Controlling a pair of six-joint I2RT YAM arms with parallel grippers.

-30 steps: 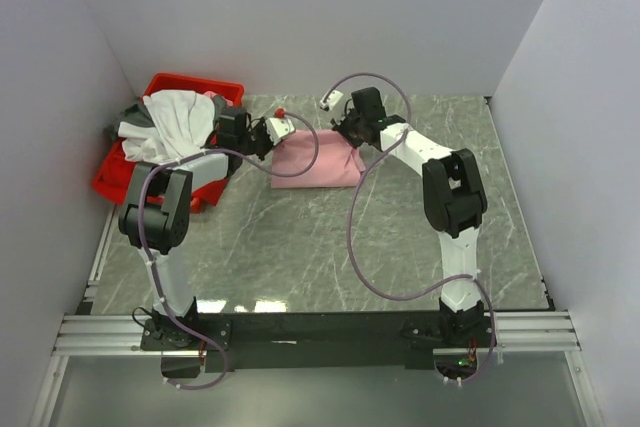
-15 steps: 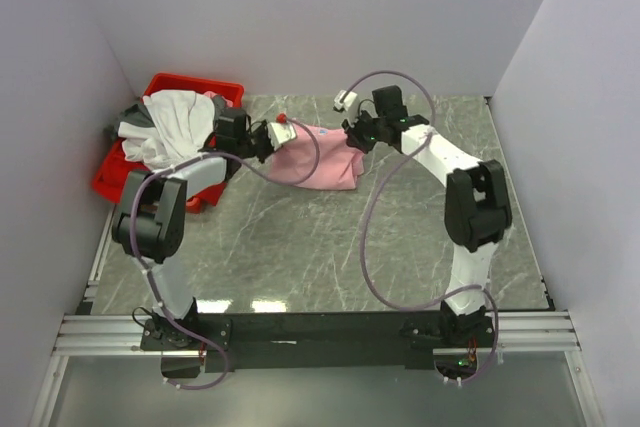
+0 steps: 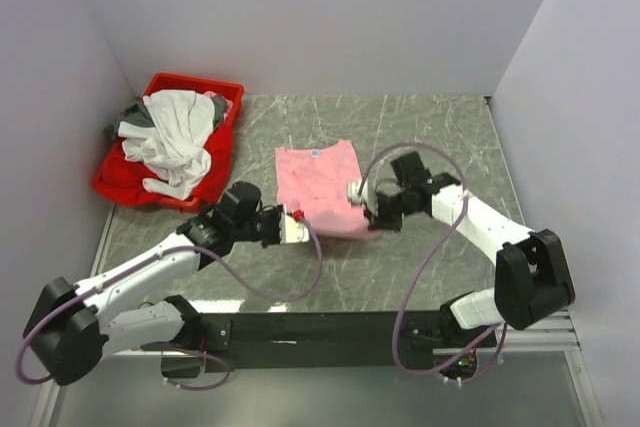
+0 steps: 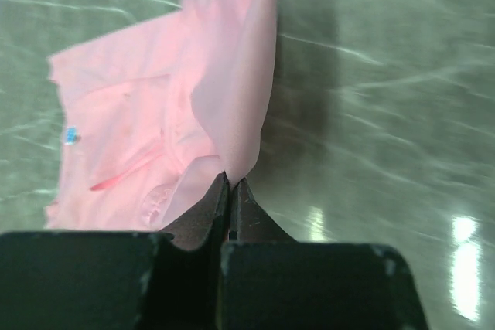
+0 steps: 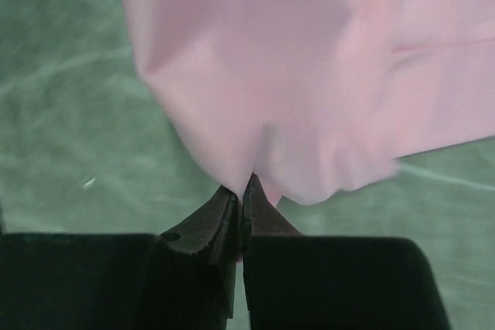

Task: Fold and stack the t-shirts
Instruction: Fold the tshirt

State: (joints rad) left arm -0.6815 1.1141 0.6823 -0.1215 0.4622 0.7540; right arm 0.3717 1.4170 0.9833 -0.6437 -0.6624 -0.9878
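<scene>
A light pink t-shirt (image 3: pixel 318 182) lies on the grey marbled table, its small blue mark (image 3: pixel 314 154) near the far edge. My left gripper (image 3: pixel 296 227) is shut on the shirt's near left corner; the left wrist view shows pink cloth (image 4: pixel 224 106) rising from the closed tips (image 4: pixel 231 182). My right gripper (image 3: pixel 368 209) is shut on the near right corner, and pink fabric (image 5: pixel 309 75) hangs from its tips (image 5: pixel 242 185). More t-shirts, white (image 3: pixel 170 127) and dark grey (image 3: pixel 128 113), are heaped in the bin.
A red plastic bin (image 3: pixel 226 97) stands at the back left of the table. Purple cables loop from both arms over the marbled surface (image 3: pixel 450 127). Grey walls close in the back and both sides.
Both grippers have drawn the pink shirt's corners from the back of the table toward the near side. The shirt went from hanging between the grippers to lying with its far part on the table, its near edge still held up.
</scene>
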